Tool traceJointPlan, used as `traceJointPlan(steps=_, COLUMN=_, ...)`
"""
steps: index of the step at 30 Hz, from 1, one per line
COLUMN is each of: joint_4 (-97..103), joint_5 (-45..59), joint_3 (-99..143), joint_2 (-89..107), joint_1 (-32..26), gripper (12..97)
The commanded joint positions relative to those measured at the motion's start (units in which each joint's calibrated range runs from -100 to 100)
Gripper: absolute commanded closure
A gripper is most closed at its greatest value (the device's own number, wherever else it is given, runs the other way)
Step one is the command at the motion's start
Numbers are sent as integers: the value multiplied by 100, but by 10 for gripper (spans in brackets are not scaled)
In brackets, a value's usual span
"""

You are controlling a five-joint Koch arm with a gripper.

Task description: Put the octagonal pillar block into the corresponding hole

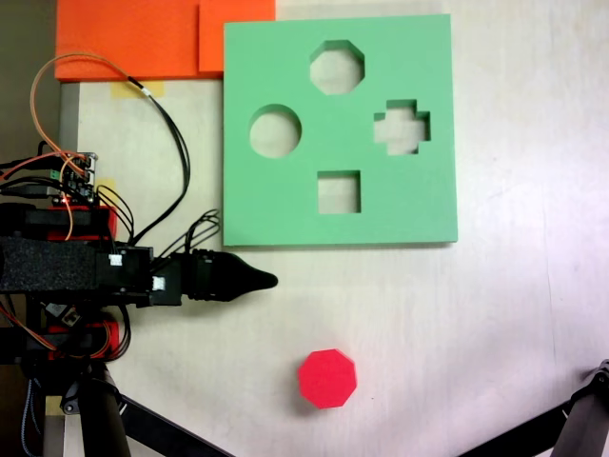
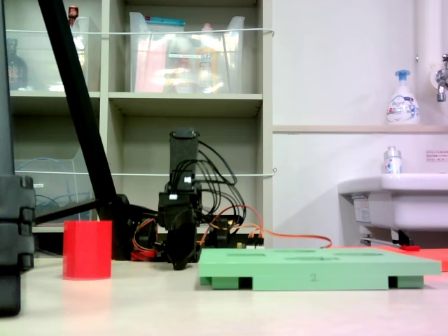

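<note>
The octagonal pillar block (image 1: 327, 378) is a bright red prism standing upright on the pale table, near the front edge in a fixed view; it also shows as a red block (image 2: 87, 250) at the left. The green foam board (image 1: 285, 209) lies flat behind it, and its eight-sided hole (image 1: 337, 68) is at the far middle, with round, cross and square cutouts around it. My gripper (image 1: 266, 280) points right, just below the board's lower left corner and up-left of the block. Its jaws are part open with nothing between them. Seen head-on, the gripper (image 2: 182, 262) hangs low over the table.
Orange foam sheets (image 1: 133, 38) lie beyond the board's far left corner. Cables (image 1: 162, 114) loop from the arm base at the left. Black tripod legs (image 1: 580, 424) cross the near right corner. A white sink (image 2: 399, 196) stands behind the table at the right.
</note>
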State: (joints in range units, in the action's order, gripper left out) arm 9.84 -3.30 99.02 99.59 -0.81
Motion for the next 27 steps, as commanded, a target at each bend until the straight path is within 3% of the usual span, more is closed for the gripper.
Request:
traceJointPlan(steps=1, joint_4=-295, joint_5=24, joint_3=98, joint_2=41, joint_1=0, gripper=596)
traceJointPlan(steps=27, joint_4=-295, joint_5=-78, joint_3=98, joint_2=41, joint_1=20, gripper=600)
